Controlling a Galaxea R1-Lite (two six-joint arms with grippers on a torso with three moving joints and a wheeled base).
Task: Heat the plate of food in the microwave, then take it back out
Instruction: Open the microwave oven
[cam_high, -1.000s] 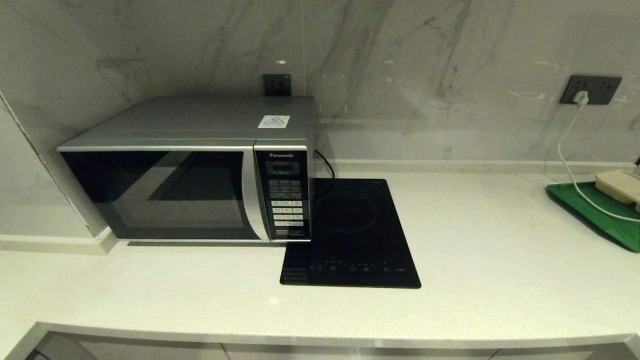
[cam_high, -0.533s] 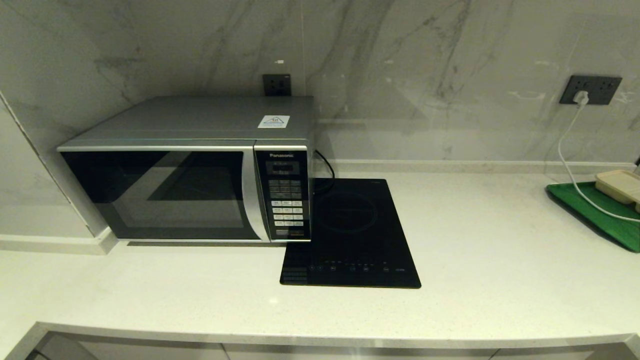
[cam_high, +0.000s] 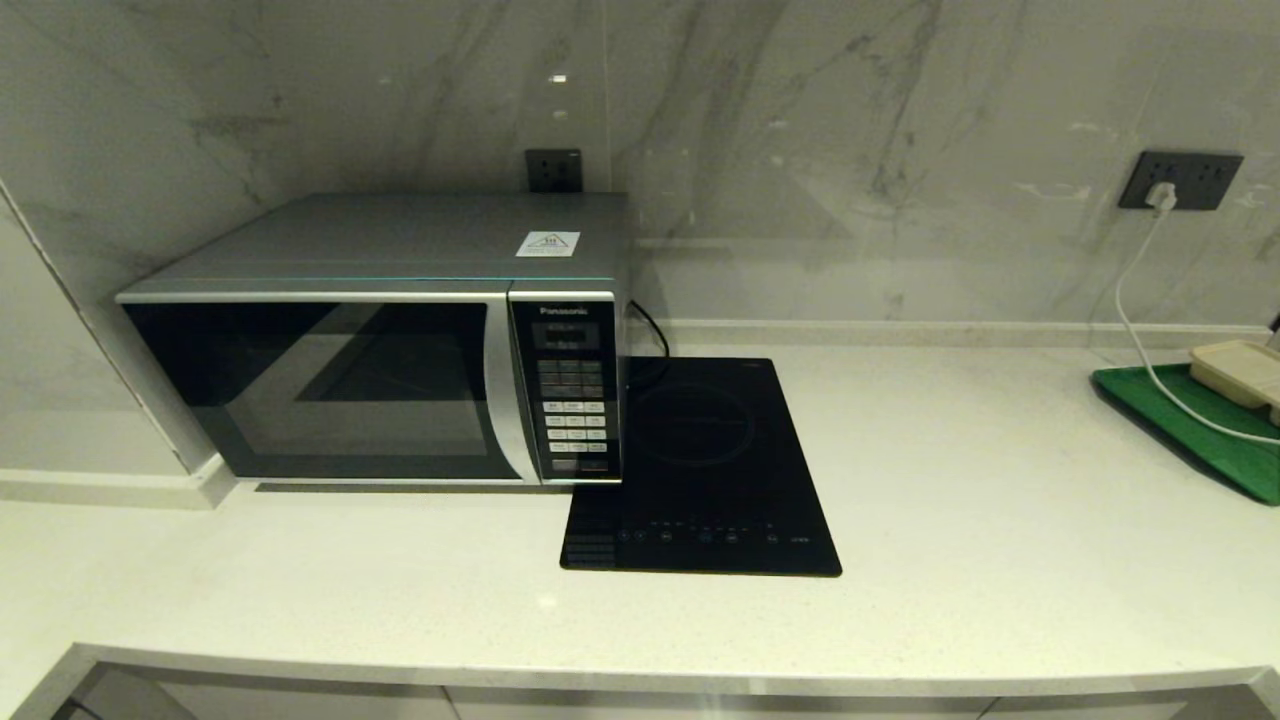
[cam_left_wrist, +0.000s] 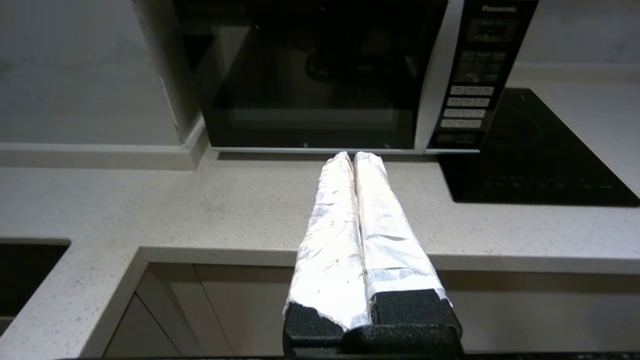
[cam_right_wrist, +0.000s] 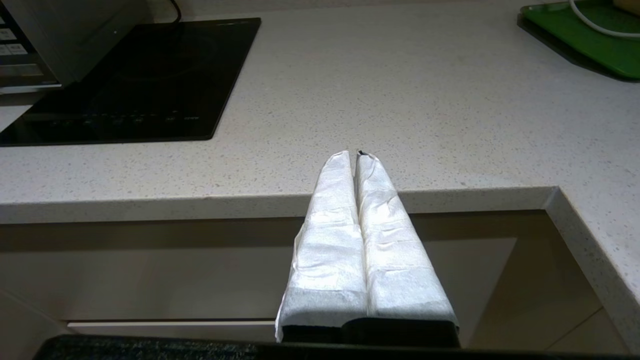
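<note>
The silver Panasonic microwave (cam_high: 380, 340) stands at the back left of the counter, its dark glass door closed; its curved handle (cam_high: 503, 400) and keypad (cam_high: 572, 405) face me. The left wrist view also shows the microwave (cam_left_wrist: 320, 75). The lilac plate of food is out of view. My left gripper (cam_left_wrist: 353, 156) hangs in front of the counter edge, below the microwave door, shut on nothing. My right gripper (cam_right_wrist: 354, 154) sits off the counter's front edge, right of the hob, shut and empty. Neither arm shows in the head view.
A flat black induction hob (cam_high: 700, 470) lies right of the microwave. At the far right a green tray (cam_high: 1190, 425) carries a beige lidded box (cam_high: 1240, 370), crossed by a white cable (cam_high: 1135, 320) from the wall socket. A sink recess (cam_left_wrist: 25, 270) opens at the counter's left.
</note>
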